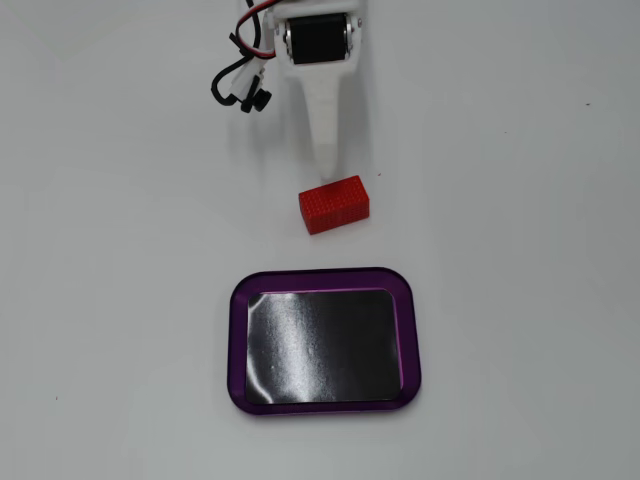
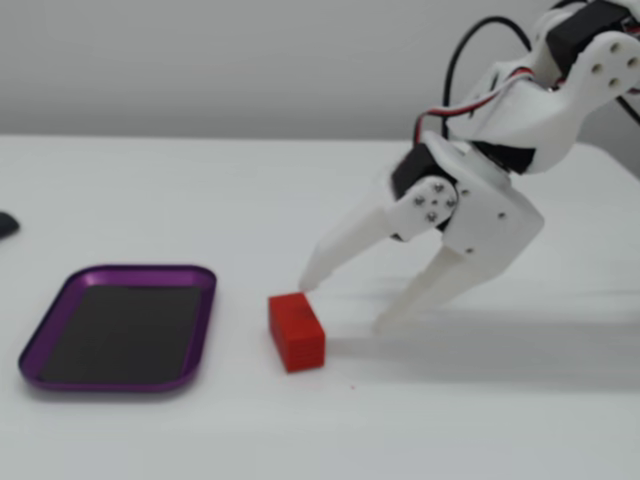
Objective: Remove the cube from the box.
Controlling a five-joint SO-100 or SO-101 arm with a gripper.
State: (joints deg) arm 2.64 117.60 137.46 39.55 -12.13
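The red cube lies on the white table, outside the box, just above the box's top rim in a fixed view; it also shows in the side fixed view. The purple-rimmed box with a black floor is empty; it sits left of the cube in the side fixed view. My white gripper is open, jaws spread wide, just right of the cube and apart from it, one fingertip close above the cube's top edge. From above, the gripper points down at the cube.
Black and red cables hang beside the arm's base at the top of the overhead fixed view. A dark object sits at the far left edge of the side fixed view. The table is white and bare around the box.
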